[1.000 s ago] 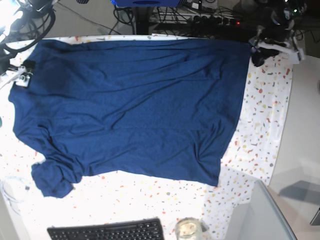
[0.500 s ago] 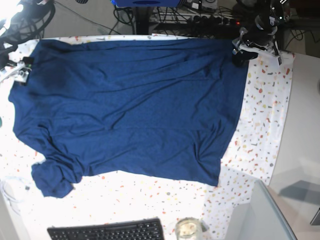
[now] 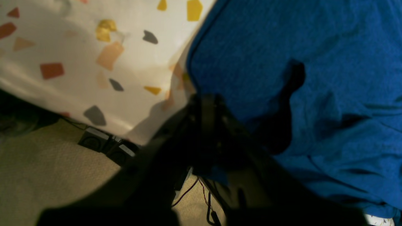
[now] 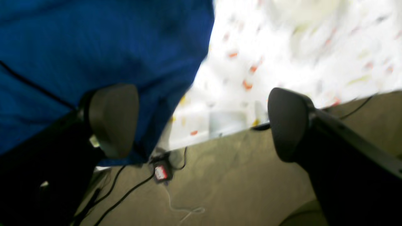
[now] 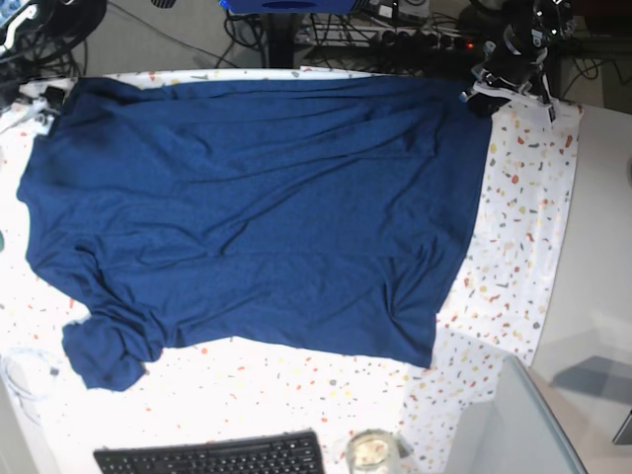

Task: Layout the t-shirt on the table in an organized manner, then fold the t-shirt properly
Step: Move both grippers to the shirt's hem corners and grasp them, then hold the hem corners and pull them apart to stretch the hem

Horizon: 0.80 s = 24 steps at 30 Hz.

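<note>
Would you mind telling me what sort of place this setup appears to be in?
Probably a lab or office workspace: a keyboard sits on the table, and a power strip with cables lies on the floor behind it.

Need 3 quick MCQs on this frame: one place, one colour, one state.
1. In the base view, the keyboard lies:
A) at the bottom edge
B) at the top right
C) on the cloth

2. The t-shirt is:
A) red
B) navy blue
C) white

3. The right gripper has its fingers:
A) shut on cloth
B) out of view
C) spread apart

Answers:
1 A, it sits at the bottom edge, below the t-shirt.
2 B, plain dark blue fabric.
3 C, the right wrist view shows a wide gap between them.
</note>
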Motion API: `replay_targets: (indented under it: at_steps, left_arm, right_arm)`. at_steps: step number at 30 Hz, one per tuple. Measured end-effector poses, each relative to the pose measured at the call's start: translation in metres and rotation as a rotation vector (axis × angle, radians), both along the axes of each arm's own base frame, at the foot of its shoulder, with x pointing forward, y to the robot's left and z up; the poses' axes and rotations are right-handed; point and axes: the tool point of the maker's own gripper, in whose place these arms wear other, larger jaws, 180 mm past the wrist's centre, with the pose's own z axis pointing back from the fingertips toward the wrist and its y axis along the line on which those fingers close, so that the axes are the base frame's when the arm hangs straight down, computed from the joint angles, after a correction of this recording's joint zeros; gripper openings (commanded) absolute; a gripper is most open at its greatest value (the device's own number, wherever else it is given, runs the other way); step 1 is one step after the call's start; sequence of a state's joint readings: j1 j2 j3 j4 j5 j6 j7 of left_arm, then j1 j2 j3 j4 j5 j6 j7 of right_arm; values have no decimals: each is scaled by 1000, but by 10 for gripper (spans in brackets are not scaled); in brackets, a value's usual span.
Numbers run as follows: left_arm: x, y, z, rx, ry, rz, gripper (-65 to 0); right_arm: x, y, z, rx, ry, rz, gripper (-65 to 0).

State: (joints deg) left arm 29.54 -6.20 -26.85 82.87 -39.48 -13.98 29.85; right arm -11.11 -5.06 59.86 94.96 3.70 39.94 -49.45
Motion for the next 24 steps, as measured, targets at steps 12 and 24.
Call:
replay_targets:
  at_steps: [12,24]
  left_arm:
    - [0,2,0,4,1,-1,-650]
    - [0,2,1,5,2,-3,-650]
  right_arm:
    - [10,11,-22,144,-48,-22,-39]
    - [8,37,-45,236,-14,-12,-39]
